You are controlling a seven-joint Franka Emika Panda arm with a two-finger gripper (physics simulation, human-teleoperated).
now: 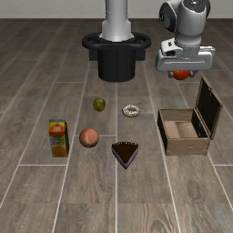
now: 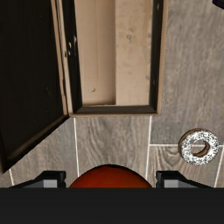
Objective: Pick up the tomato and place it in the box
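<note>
Your gripper (image 1: 183,69) hangs in the air at the exterior view's right, beside the robot's black base (image 1: 116,53), its fingers pinching the tomato (image 1: 184,75) from two sides. The tomato is off the floor, a red patch just under the hand.

The wrist view gives you what the exterior view cannot: the tomato (image 2: 108,179) sits as a red dome between the two fingertips (image 2: 48,181), and ahead of it lies the open box (image 2: 114,52), with its pale inner floor bare and its dark lid (image 2: 31,83) swung out to one side. The donut (image 2: 200,146) lies on the planks just beside the box.

The exterior view alone shows you the height of the hand, and the rest of the floor: a green fruit (image 1: 99,104), a juice carton (image 1: 59,138), a peach (image 1: 88,137) and a cake slice (image 1: 125,154), all well apart from the box.

The tomato looks round; you cannot tell a long axis or which way its stem end points.
</note>
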